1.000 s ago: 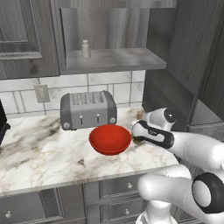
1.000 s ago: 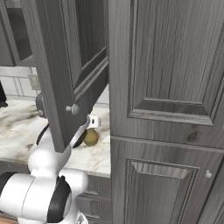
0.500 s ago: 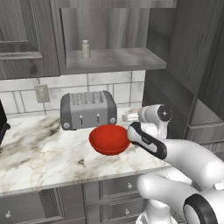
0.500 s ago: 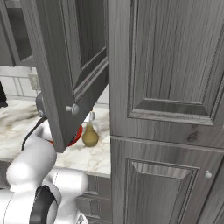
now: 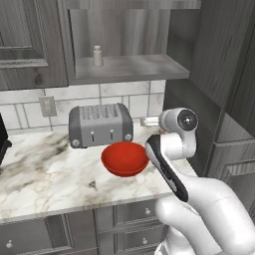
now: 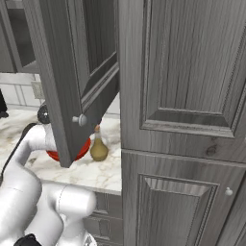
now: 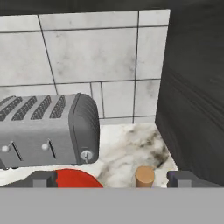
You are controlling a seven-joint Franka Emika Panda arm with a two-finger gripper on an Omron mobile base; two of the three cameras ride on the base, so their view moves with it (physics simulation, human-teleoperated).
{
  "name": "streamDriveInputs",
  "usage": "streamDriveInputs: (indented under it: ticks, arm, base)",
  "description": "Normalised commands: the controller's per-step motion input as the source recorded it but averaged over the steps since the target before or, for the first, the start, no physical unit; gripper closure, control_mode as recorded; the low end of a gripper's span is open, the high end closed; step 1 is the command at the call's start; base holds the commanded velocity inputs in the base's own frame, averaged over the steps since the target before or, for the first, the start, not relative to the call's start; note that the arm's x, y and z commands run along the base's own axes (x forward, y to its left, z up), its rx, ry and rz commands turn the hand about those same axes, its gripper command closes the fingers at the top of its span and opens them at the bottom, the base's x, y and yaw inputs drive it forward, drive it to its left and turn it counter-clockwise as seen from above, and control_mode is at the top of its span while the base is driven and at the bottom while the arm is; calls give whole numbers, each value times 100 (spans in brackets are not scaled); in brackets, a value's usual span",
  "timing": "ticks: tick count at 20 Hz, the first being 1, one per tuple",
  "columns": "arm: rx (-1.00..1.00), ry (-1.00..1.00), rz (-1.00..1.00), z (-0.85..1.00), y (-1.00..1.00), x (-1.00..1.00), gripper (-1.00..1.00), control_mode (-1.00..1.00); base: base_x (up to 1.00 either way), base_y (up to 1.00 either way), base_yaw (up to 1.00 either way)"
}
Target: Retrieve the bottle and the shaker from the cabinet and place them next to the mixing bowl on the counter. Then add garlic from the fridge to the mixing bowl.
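One bottle, one shaker, one mixing bowl.
We see the bottle upright on the counter beside the mixing bowl; the shaker stands upright in the cabinet; our gripper's fingertips are spread, empty, above the stopper.

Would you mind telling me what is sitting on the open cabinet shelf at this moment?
The shaker stands alone toward the left of the cabinet shelf niche. What is behind the closed door to its left is covered.
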Motion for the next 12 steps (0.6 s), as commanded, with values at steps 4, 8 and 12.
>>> streamDriveInputs:
  ticks: [4, 8, 12]
  arm:
    - [0, 3, 0, 89, 7, -68, -100, -100]
    - [6, -9, 10, 57, 2, -28, -100, -100]
    - [0, 0, 10, 100, 37, -59, -100, -100]
  base:
    - [0, 0, 0]
    - [0, 0, 0]
    - [0, 0, 0]
